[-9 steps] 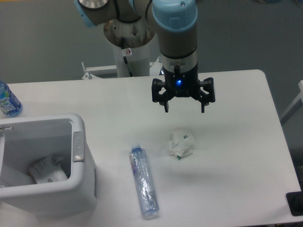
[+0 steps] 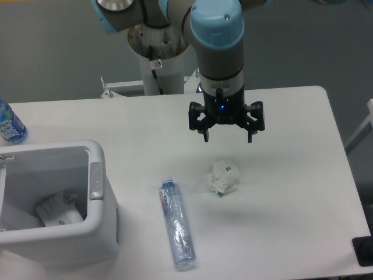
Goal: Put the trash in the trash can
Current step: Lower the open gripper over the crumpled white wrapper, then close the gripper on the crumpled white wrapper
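Observation:
A crumpled white paper wad with green print [image 2: 224, 177] lies on the white table [image 2: 291, 192], right of centre. A crushed clear plastic bottle [image 2: 176, 224] lies flat to its lower left, cap end pointing toward my base. The white trash can [image 2: 96, 201] stands at the front left, with white paper scraps [image 2: 57, 210] inside. My gripper [image 2: 227, 139] hangs open above the table, just behind and above the paper wad, holding nothing.
An upright blue-labelled water bottle [image 2: 9, 123] stands at the far left edge. The arm's base column [image 2: 158, 64] rises behind the table. A dark object [image 2: 364, 251] sits at the front right corner.
The gripper has shifted very slightly right and down. Trash and can are unmoved.

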`<state>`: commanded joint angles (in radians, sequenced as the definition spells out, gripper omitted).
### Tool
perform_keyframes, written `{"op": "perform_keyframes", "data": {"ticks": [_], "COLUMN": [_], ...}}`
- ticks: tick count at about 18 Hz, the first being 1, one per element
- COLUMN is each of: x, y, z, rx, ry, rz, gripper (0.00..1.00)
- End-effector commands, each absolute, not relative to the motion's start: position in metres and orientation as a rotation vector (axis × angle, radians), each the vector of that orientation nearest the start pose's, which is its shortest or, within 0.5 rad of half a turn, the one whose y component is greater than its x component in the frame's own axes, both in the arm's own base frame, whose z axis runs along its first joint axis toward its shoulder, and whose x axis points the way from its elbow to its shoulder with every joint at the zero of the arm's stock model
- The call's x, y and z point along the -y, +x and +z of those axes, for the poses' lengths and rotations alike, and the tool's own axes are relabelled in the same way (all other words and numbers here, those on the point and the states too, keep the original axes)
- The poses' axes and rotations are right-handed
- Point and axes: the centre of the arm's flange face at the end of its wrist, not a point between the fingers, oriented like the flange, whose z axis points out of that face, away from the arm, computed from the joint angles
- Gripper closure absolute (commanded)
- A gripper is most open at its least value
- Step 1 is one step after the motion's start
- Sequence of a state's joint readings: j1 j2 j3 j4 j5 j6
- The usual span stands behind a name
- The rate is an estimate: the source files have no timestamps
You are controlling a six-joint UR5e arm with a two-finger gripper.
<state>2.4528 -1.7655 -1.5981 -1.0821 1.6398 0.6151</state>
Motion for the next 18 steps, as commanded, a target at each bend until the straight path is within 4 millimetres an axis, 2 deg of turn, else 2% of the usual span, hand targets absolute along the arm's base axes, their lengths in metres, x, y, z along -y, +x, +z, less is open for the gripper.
{"op": "perform_keyframes", "data": {"ticks": [3,4,7,10,12,15,18], "x": [-0.465,-0.463,-0.466,-0.468,-0.463,-0.456,-0.455], "y": [-0.368,-0.365,-0.366,-0.37,-0.373,-0.374,-0.374], "z": [0.386,0.378,0.337,0.296,0.281,0.239,0.225], "rx": [0.499,0.513,0.486,0.202,0.028,-0.059,-0.056], "ry": [-2.88,-2.885,-2.95,-3.061,-3.099,-3.158,-3.175], "rz": [0.396,0.384,0.325,0.274,0.249,0.16,0.126], "gripper": [0.0,0.0,0.0,0.0,0.0,0.0,0.0]}}
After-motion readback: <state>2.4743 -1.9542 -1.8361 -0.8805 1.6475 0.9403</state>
